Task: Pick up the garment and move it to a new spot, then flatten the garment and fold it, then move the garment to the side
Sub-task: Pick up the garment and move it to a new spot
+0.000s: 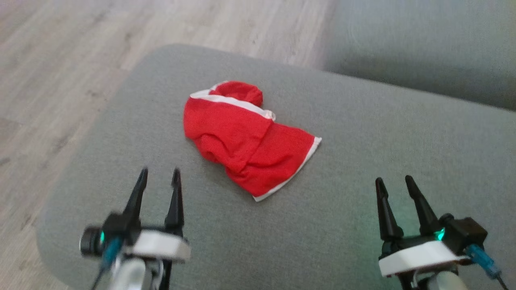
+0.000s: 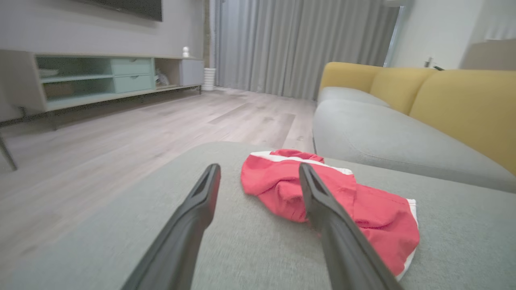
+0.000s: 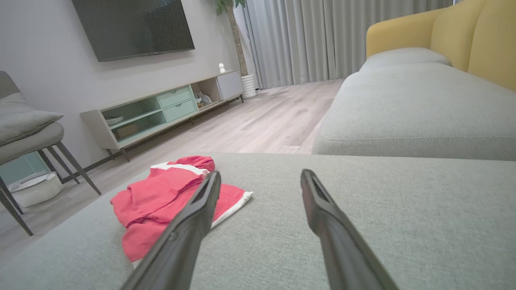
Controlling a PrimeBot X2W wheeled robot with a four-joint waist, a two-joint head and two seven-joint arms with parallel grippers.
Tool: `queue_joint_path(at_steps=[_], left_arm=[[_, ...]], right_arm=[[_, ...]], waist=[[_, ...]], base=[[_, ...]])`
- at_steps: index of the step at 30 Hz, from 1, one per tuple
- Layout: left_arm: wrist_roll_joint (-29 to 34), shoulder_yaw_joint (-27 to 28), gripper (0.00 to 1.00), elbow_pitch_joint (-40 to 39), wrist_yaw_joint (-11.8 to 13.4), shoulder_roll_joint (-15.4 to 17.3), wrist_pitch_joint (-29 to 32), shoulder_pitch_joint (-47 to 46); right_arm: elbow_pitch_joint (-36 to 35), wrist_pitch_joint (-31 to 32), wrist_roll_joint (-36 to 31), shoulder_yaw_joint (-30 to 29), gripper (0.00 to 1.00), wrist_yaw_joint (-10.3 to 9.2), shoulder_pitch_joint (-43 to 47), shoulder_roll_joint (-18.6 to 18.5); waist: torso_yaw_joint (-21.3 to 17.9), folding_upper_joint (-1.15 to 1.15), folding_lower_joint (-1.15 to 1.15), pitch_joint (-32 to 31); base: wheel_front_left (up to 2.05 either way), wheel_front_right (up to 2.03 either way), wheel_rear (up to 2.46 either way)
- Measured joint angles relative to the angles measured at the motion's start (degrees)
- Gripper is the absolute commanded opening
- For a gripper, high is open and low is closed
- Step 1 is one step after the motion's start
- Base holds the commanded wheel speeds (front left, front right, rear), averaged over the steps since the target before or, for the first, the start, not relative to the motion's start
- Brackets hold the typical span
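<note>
Flanking the red garment (image 1: 242, 137) on the grey cushion (image 1: 363, 161) from seven o'clock (left gripper (image 1: 159, 177)) and five (right gripper (image 1: 393, 181)), fingers (image 1: 174, 201) wide, empty, seemingly readying pickup.

Left gripper (image 1: 159, 172): lower left, fingers spread, pointing forward.
Right gripper (image 1: 394, 179): lower right, fingers spread, pointing forward, tilted slightly left.

Matt red cloth garment (image 1: 246, 137)
</note>
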Motion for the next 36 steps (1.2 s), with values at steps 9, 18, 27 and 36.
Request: queue_joint_path(at_steps=[9,18,27,36], left_arm=[[1.4,-8.1,1.00,8.0,-6.2,3.4,14.4,-22.9],[-7.2,-19.1,1.00,16.3,-6.7,6.9,24.5,-34.9],[-10.6,-22.1,1.00,24.1,-6.7,7.1,22.0,-39.0],[-10.6,-21.8,0.00,30.5,-6.1,6.3,16.4,-41.9]], right_arm=[[-0.3,0.0,-2.1,-1.9,1.00,0.00,-6.4,0.0],[-0.3,0.0,-1.8,-3.0,1.00,0.00,-9.7,-0.1],[-0.2,0.0,-1.8,-3.3,1.00,0.00,-11.0,-0.1],[-0.2,0.0,-1.9,-3.2,1.00,0.00,-11.4,-0.1]], waist=[[-4.5,0.00,0.02,8.1],[-10.2,0.00,0.02,15.5],[-14.1,0.00,0.01,19.2],[-14.6,0.00,0.01,19.7]], base=[[0.00,0.00,0.00],[0.00,0.00,0.00],[0.00,0.00,0.00],[0.00,0.00,0.00]])
